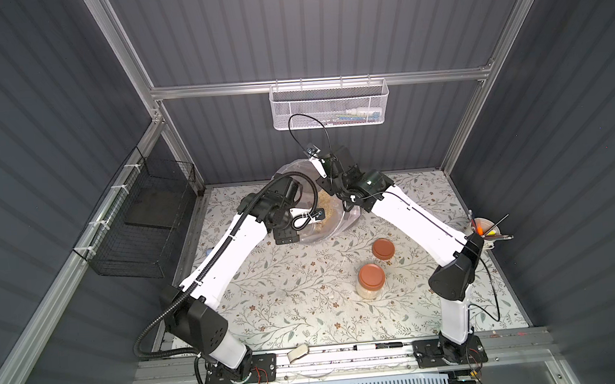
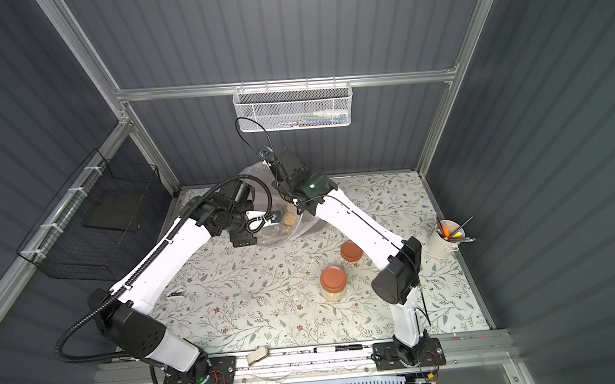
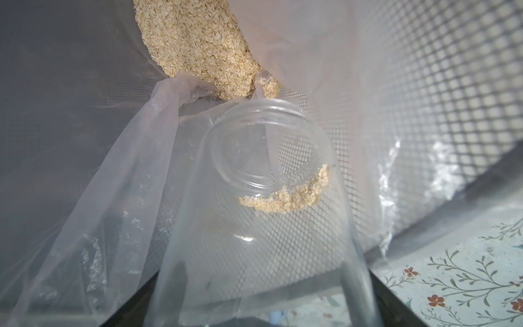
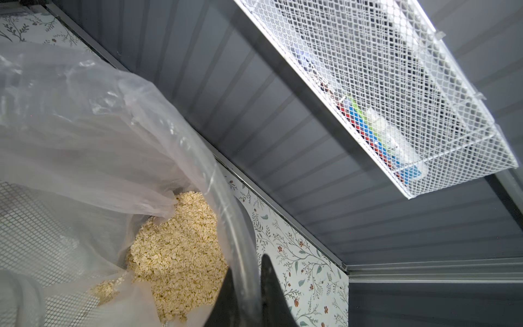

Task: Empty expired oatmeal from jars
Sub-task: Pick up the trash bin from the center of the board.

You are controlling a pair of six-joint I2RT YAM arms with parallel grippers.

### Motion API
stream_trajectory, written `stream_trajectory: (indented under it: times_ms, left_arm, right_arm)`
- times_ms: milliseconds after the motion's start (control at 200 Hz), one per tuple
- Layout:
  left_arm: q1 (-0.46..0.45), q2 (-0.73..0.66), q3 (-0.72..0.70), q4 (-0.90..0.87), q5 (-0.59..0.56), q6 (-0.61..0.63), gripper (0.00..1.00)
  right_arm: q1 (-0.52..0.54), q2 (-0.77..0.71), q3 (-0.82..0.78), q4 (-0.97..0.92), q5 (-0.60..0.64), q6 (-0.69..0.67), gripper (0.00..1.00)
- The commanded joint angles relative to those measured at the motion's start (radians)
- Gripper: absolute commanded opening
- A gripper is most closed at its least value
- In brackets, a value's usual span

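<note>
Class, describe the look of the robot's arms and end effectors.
Both arms have white shells and black rounded joints. The left arm carries a ribbed black hose; the right arm a thin black cable. The right end effector has black, tapered fingers.

In both top views the left arm (image 1: 281, 211) over the bin (image 1: 337, 226) largely hides the open jar (image 3: 263, 226); the left wrist view cuts off its base. Basket (image 1: 330, 105) contents above the bin: slim coloured things and a white tube.
</note>
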Motion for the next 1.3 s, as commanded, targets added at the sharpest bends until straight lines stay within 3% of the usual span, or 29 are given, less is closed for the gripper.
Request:
stream_trajectory:
  times_ms: [0, 455, 640, 886, 1046, 1191, 1291]
  left_arm:
    - [0.03, -0.02, 0.014, 0.038, 0.004, 0.004, 0.0]
    - [0.033, 0.111, 0.297, -0.073, -0.025, 0.091, 0.0]
    - [0.001, 0.159, 0.223, -0.156, -0.01, 0.046, 0.0]
    - [0.002, 0.13, 0.399, -0.207, -0.135, 0.1, 0.0]
    - [-0.017, 0.156, 0.327, -0.191, -0.155, 0.099, 0.0]
    - [-0.032, 0.197, 0.453, -0.257, -0.164, 0.128, 0.0]
    - [-0.052, 0.209, 0.386, -0.244, -0.153, 0.166, 0.0]
  right_arm:
    - [-0.007, -0.032, 0.061, 0.118, 0.063, 0.006, 0.0]
    - [-0.025, -0.041, -0.013, 0.104, 0.054, 0.085, 0.0]
    - [-0.037, -0.05, -0.026, 0.103, 0.037, 0.109, 0.0]
    - [-0.048, -0.055, -0.03, 0.106, 0.025, 0.116, 0.0]
    - [-0.051, -0.05, -0.03, 0.099, 0.023, 0.123, 0.0]
    - [-0.055, -0.072, -0.067, 0.11, 0.028, 0.121, 0.0]
    - [-0.066, -0.08, -0.086, 0.106, 0.009, 0.155, 0.0]
